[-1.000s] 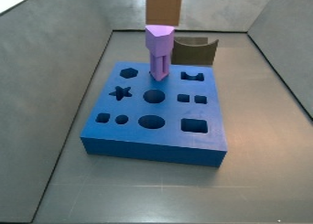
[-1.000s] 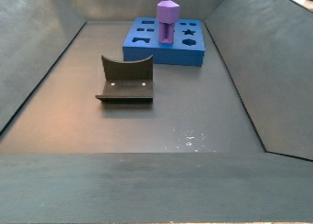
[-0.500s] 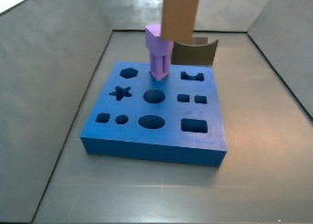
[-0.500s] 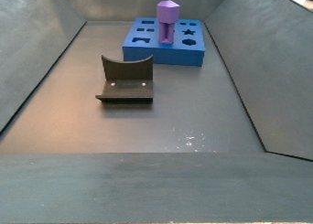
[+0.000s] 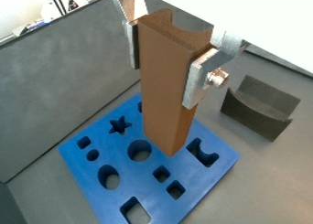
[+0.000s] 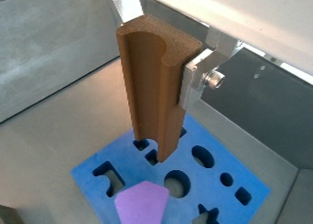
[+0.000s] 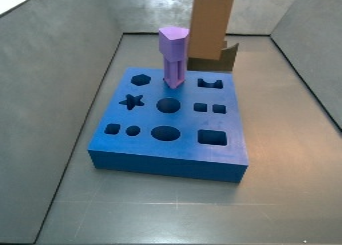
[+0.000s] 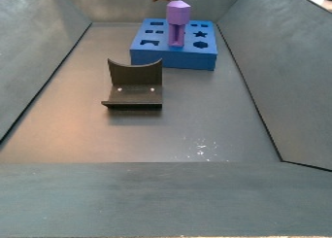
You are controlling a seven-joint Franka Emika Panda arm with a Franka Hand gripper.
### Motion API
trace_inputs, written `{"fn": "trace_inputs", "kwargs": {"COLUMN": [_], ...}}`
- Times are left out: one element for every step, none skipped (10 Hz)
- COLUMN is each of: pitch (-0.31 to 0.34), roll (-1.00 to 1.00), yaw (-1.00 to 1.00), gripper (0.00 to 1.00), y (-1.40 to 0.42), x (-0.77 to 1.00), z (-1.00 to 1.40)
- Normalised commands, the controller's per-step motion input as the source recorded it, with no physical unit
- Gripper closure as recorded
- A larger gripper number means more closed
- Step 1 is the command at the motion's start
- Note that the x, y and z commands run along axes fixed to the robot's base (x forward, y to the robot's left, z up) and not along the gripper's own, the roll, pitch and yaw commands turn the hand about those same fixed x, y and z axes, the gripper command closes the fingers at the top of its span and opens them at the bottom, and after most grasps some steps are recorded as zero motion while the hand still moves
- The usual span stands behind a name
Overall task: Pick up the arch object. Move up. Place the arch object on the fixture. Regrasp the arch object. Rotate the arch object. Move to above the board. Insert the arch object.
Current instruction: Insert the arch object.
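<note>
The arch object (image 5: 169, 86) is a long reddish-brown bar hanging upright, its grooved end up. My gripper (image 5: 169, 52) is shut on its upper part, one silver finger (image 5: 202, 72) pressed on each side. In both wrist views the blue board (image 5: 95, 153) lies below the bar's lower end. The bar (image 6: 153, 90) hangs clear of the board (image 6: 239, 186). In a side view the bar (image 7: 211, 24) comes down from the top edge over the board's far side (image 7: 174, 134), in front of the fixture (image 7: 231, 57). The gripper itself is out of that view.
A purple faceted peg (image 7: 174, 57) stands in the board's back row, left of the bar. The arch-shaped cutout (image 7: 210, 84) is open beside it. The dark fixture (image 8: 134, 85) stands on the grey floor apart from the board (image 8: 195, 55). Grey walls enclose the floor.
In a side view the bar has moved to the right, away from the purple peg, and reaches lower in the picture. Peg, board and fixture have not moved.
</note>
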Motion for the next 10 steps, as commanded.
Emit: {"fn": "trace_inputs", "kwargs": {"pitch": [0.154,0.177,0.187,0.19,0.193,0.179,0.0,0.0,0.019,0.02], "roll": [-0.02,-0.02,0.0,-0.01,-0.01,-0.02,-0.15,-0.04,0.0,0.0], "yaw": [0.0,0.0,0.0,0.0,-0.02,-0.09,-0.12,0.0,0.0,-0.03], "gripper": [1.0,1.0,1.0,1.0,1.0,1.0,1.0,1.0,1.0,1.0], "y": [0.32,0.49,0.52,0.51,0.45,0.4,0.23,0.02,-0.01,-0.09], "x": [1.0,0.9,0.88,0.86,0.88,0.88,0.54,0.03,0.19,0.2], "z": [-0.41,-0.53,-0.55,-0.58,-0.59,-0.69,-0.63,0.0,-0.38,-0.66]}}
